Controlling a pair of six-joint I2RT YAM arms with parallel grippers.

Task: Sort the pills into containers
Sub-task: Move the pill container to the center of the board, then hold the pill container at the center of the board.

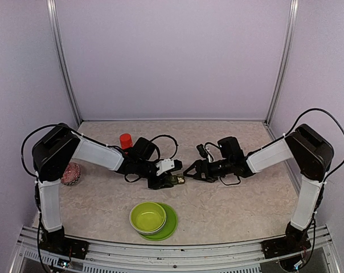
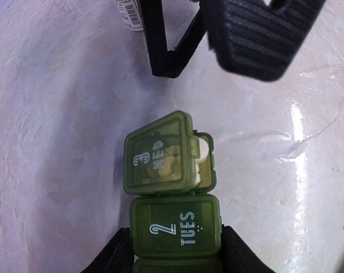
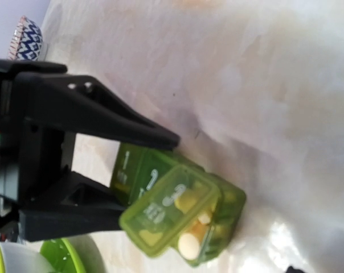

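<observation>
The containers [image 2: 175,227], a dark green strip box with lids marked "2 TUES" and "3 WED", lie on the table between the two arms [image 1: 176,180]. The WED lid [image 2: 159,162] sits ajar and askew, and pale yellow and white pills [image 3: 189,244] show under it. My left gripper [image 2: 172,253] is shut on the box, one black finger against each long side near the TUES compartment. My right gripper [image 1: 189,172] hovers open just beyond the WED end, with nothing between its ribbed fingers [image 2: 257,40]. Its own fingers barely show in the right wrist view.
A lime-green bowl on a green plate [image 1: 148,217] sits near the front edge. An orange-red bottle [image 1: 125,140] stands behind the left arm. A patterned round object [image 1: 71,173] lies at the far left. Cables loop around both wrists.
</observation>
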